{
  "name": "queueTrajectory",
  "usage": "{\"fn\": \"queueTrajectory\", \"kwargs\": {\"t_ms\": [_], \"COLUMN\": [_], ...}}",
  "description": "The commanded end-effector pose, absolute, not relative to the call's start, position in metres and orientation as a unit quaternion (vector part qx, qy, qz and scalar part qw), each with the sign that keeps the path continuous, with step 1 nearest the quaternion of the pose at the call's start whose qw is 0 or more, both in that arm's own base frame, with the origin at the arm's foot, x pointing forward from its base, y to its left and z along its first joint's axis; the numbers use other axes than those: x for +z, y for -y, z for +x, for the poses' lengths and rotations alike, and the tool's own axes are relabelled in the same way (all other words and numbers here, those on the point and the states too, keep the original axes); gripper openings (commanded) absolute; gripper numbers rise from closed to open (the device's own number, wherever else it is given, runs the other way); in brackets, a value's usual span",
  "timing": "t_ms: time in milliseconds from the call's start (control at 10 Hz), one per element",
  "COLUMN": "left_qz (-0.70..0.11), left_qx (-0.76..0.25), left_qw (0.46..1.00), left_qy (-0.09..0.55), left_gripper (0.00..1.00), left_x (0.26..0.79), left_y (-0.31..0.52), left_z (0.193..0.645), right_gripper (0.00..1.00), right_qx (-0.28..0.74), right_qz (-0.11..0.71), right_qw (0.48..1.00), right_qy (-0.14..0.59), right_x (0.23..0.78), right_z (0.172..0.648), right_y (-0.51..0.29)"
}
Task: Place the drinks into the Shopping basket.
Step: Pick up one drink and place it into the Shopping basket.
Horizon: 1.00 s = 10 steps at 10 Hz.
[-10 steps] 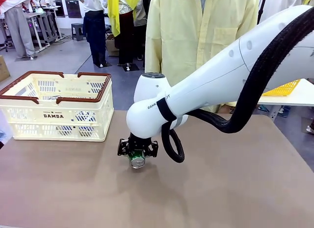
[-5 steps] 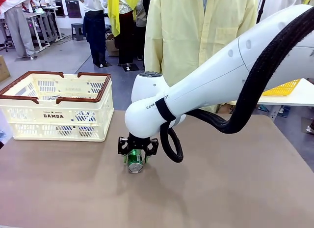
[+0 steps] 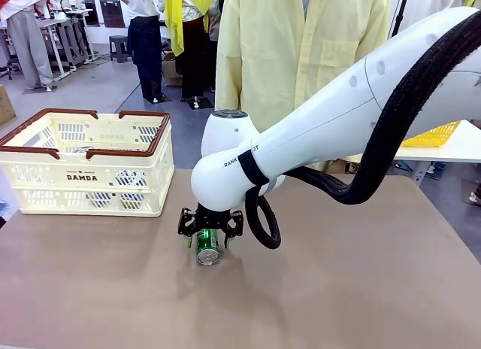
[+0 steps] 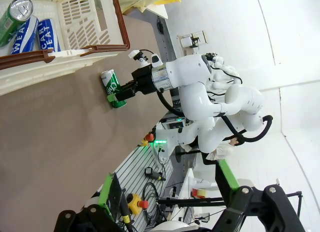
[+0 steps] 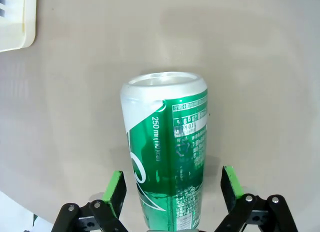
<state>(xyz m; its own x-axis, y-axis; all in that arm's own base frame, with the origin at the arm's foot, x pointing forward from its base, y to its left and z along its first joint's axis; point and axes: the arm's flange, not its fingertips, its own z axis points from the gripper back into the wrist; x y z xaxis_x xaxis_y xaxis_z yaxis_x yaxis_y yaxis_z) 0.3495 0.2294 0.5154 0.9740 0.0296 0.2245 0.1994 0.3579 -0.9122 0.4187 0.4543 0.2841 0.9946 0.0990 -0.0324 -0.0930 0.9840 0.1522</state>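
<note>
Right pincer: my right pincer (image 3: 210, 234) hangs low over the bench (image 3: 338, 289), near its middle, fingers pointing down; its jaws stand apart, a green pad on either side of a can with a clear gap on both sides in my right wrist view (image 5: 172, 192).
Green can: the green can (image 3: 207, 246) lies on its side on the bench between those pads, its silver end toward the front camera; in the right wrist view (image 5: 167, 152) it lies lengthwise between the pads, white print along its side.
Left pincer: my left pincer (image 4: 165, 219) is held high and well apart from the can; its jaws stand wide, and nothing sits between the black fingers at the bottom of my left wrist view.
Basket: the cream basket (image 3: 90, 165) with the red-brown rim stands on the bench, to my left of the green can and well apart from it.
Cans in basket: in the left wrist view a second green can (image 4: 15, 19) and blue cans (image 4: 42, 34) with white lettering lie on the basket's floor, close together.
Person: someone in a pale yellow coat (image 3: 301, 48) stands at the far side of the bench, behind my right arm.
</note>
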Motion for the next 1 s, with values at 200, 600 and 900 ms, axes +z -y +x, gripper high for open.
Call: {"fn": "queueTrajectory", "kwargs": {"t_ms": [200,600,900], "left_qz": [-0.565,-0.565,-0.565], "left_qx": [-0.046,-0.046,-0.046], "left_qw": [0.818,0.818,0.818], "left_qy": [0.099,0.099,0.099], "left_gripper": [1.0,1.0,1.0], "left_x": [0.517,0.517,0.517], "left_y": [-0.228,-0.228,-0.228], "left_z": [0.348,0.348,0.348], "right_gripper": [1.0,1.0,1.0], "right_qx": [0.034,0.036,0.021], "right_qz": [0.065,0.072,0.098], "right_qw": [0.997,0.997,0.995], "right_qy": [-0.008,0.002,-0.01], "right_x": [0.289,0.316,0.374], "right_z": [0.418,0.412,0.402], "right_y": [-0.458,-0.438,-0.378]}}
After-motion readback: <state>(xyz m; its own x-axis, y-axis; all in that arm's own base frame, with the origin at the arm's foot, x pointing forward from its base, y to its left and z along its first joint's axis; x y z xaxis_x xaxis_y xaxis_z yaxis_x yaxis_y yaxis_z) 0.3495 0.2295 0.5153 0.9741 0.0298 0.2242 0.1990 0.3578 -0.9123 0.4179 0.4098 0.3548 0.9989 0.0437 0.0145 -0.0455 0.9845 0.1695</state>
